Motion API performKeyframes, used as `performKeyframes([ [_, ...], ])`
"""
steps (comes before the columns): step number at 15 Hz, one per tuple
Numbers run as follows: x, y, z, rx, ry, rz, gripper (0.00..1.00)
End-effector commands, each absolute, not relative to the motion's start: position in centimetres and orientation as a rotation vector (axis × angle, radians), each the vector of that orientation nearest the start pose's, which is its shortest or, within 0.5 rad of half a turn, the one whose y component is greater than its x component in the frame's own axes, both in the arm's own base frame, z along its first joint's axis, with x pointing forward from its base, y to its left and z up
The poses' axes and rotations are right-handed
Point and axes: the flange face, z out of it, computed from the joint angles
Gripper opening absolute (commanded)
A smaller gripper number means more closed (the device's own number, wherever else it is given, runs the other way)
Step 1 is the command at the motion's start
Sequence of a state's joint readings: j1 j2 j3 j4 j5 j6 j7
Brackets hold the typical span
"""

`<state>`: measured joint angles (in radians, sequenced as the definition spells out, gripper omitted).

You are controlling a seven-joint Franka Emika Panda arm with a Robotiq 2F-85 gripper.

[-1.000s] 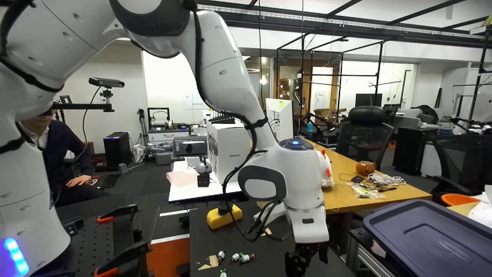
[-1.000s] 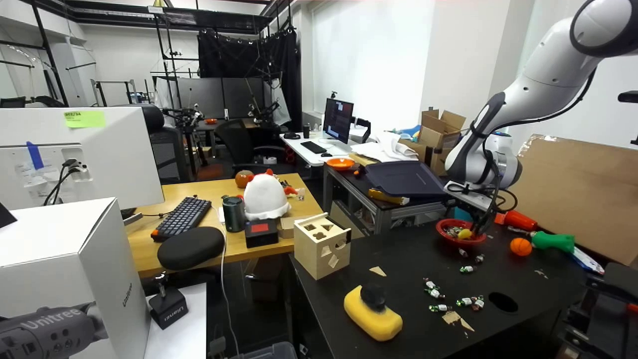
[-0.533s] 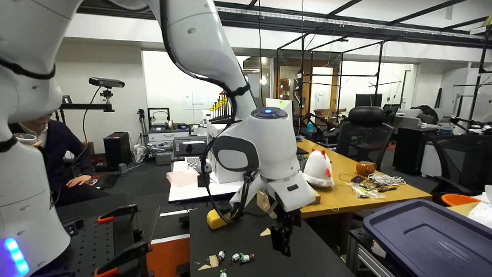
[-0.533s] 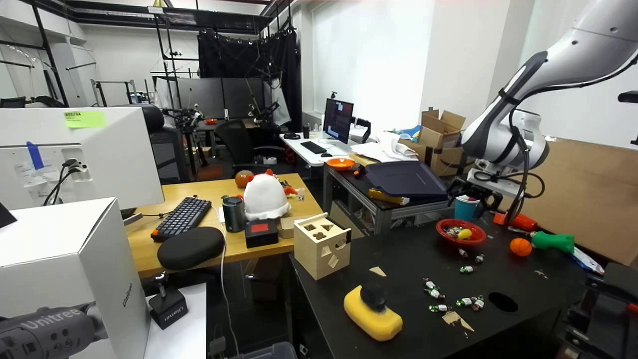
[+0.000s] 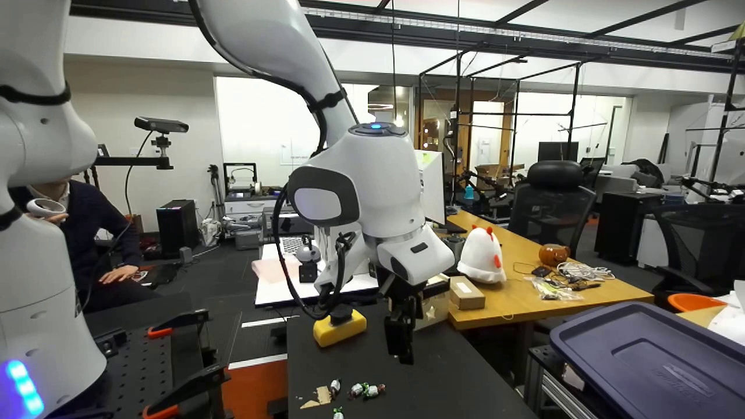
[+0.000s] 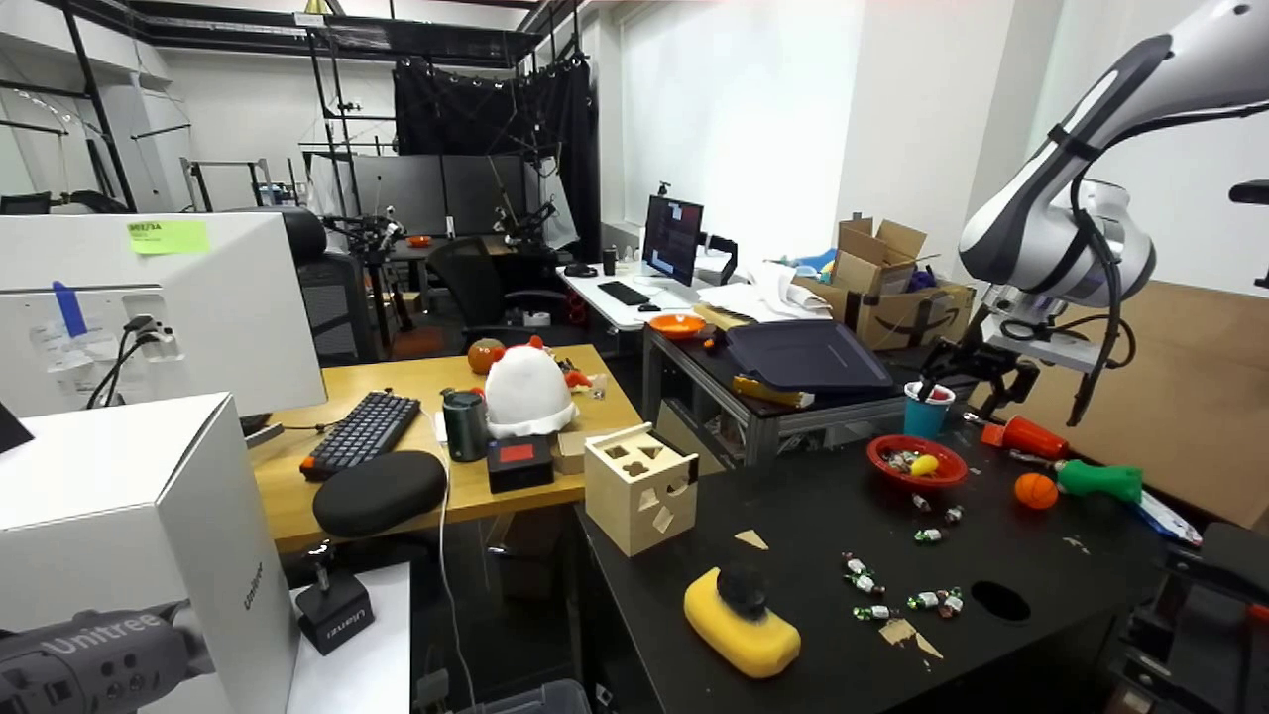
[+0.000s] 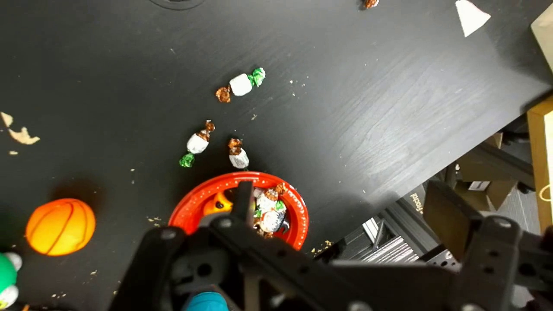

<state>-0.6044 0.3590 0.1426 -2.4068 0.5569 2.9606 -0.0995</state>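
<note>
Robot arm (image 6: 1021, 223) raised higher, jaws lifted away from the red bowl (image 6: 914, 483), blue cup (image 6: 923, 420) now less hidden

Black table (image 6: 813, 526) with candies (image 6: 929, 535), red bowl (image 6: 900, 480)

A red bowl (image 6: 917, 484) holding wrapped candies (image 6: 900, 459) and a yellow object (image 6: 924, 465) sits upright far across the black tabletop (image 6: 823, 521) in an exterior view, loose candies (image 6: 928, 536) scattered nearer.
</note>
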Motion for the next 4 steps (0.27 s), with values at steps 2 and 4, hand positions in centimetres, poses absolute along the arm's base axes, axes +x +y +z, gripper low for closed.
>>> performKeyframes([
  [2, 43.26, -25.25, 18.70, -2.674, 1.317, -0.342, 1.00],
  [4, 43.14, -25.19, 18.71, -2.675, 1.317, -0.340, 1.00],
])
